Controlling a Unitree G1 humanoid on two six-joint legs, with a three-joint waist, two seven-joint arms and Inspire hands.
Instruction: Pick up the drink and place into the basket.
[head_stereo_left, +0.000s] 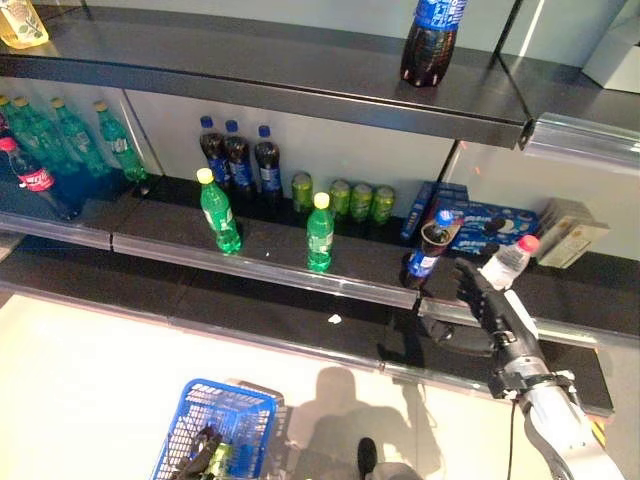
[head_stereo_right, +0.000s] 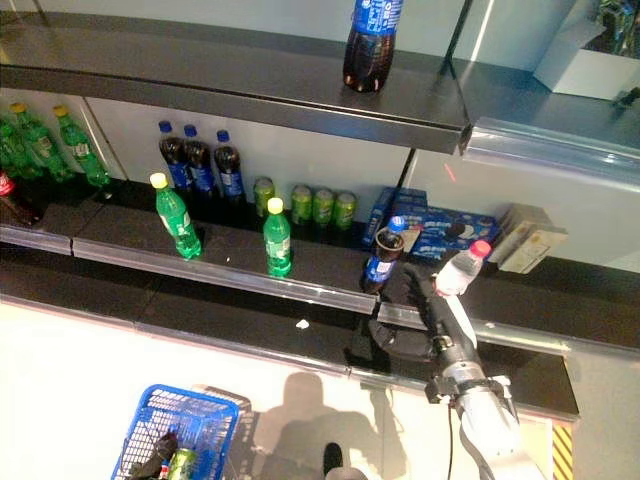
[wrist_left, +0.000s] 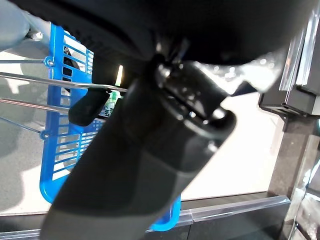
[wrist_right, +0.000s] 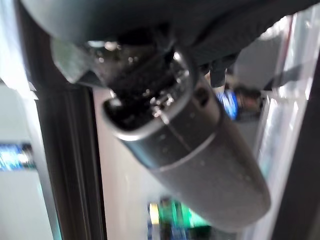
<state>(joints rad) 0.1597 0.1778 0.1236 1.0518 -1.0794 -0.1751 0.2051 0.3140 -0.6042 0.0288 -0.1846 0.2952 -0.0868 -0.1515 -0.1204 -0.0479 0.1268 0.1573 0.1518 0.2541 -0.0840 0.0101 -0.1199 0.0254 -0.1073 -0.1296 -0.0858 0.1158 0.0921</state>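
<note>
My right hand (head_stereo_left: 492, 305) reaches up to the lower shelf with its fingers straight and open. It is between a dark cola bottle with a blue cap (head_stereo_left: 428, 250) on its left and a tilted clear bottle with a pink cap (head_stereo_left: 508, 262) on its right. The fingertips are close to both; I cannot tell whether they touch either. The blue basket (head_stereo_left: 232, 420) hangs low at the left with a green can (head_stereo_right: 181, 463) inside. My left hand (head_stereo_left: 203, 448) is shut on its thin wire handles (wrist_left: 45, 80).
The lower shelf (head_stereo_left: 270, 262) holds green bottles (head_stereo_left: 219, 213), dark cola bottles (head_stereo_left: 240, 157), green cans (head_stereo_left: 352, 199), blue boxes (head_stereo_left: 480, 225) and a pale box (head_stereo_left: 570, 232). A clear rail (head_stereo_left: 350, 285) runs along its front edge. The upper shelf holds another cola bottle (head_stereo_left: 430, 40).
</note>
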